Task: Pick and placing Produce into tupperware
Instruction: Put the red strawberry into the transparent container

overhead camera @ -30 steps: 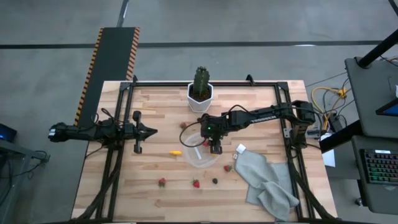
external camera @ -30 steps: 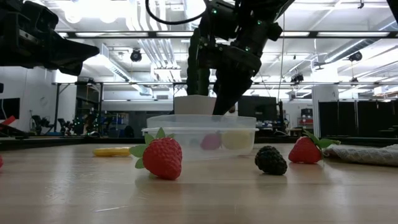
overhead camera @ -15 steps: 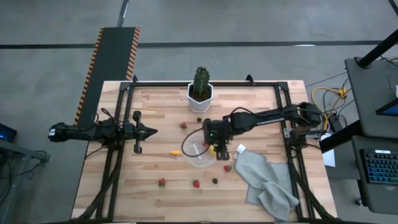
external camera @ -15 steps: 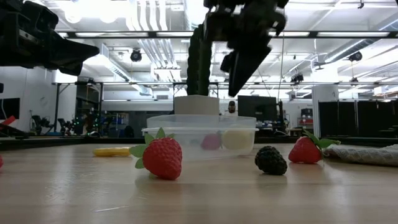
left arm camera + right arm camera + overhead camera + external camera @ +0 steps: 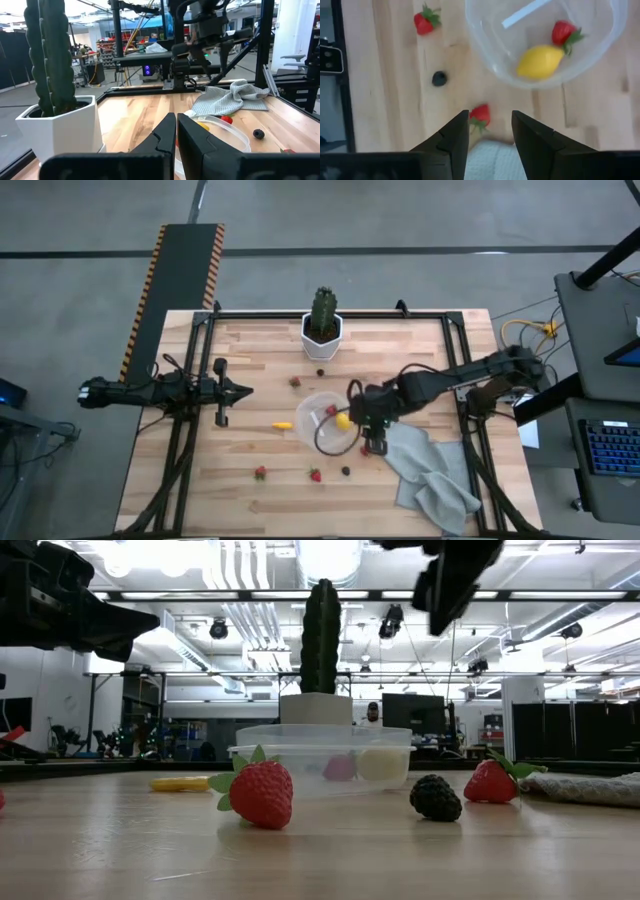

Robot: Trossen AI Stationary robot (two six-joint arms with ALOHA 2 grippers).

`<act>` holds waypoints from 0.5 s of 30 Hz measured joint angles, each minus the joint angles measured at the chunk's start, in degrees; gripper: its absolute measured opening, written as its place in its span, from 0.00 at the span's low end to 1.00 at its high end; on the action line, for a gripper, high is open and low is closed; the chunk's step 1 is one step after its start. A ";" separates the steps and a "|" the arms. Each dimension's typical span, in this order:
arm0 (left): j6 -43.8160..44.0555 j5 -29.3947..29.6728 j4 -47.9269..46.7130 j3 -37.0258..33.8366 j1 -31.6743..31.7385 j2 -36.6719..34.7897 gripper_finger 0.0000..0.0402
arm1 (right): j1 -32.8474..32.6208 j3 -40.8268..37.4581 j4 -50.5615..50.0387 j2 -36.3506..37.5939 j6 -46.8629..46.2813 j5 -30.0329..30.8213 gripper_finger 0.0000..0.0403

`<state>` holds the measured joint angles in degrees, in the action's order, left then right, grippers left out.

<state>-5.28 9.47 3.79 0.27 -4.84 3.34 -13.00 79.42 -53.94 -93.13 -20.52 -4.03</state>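
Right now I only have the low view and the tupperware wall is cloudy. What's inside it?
Observer: A yellow lemon and one strawberry lie in the tupperware.
Operator: Where's the right gripper over the table?
Observer: The right gripper hangs open above a loose strawberry at the grey cloth's edge, outside the tupperware.
Operator: Left arm?
Observer: The left gripper is shut, parked over the table's left side, clear of the fruit.

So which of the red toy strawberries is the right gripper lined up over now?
The red strawberry beside the grey cloth, showing between the right gripper's open fingers; the others lie farther off or inside the clear round container.
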 joint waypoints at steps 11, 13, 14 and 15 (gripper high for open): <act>-0.11 0.00 0.11 0.00 0.00 -0.06 0.00 | -8.37 -3.46 0.12 -1.48 -13.87 5.55 0.36; -0.11 0.00 0.12 0.00 0.01 -0.09 0.00 | -9.06 -4.36 0.08 -2.47 -14.04 5.52 0.38; -0.13 0.01 0.11 0.00 0.02 -0.07 0.00 | -9.32 -4.76 0.10 -2.82 -14.10 5.37 0.40; -0.15 0.00 0.13 0.00 0.00 -0.03 0.00 | -9.62 -4.97 -0.02 -3.27 -14.18 5.22 0.41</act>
<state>-5.43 9.47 3.92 0.27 -4.84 3.31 -22.62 74.45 -53.96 -96.40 -34.71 1.19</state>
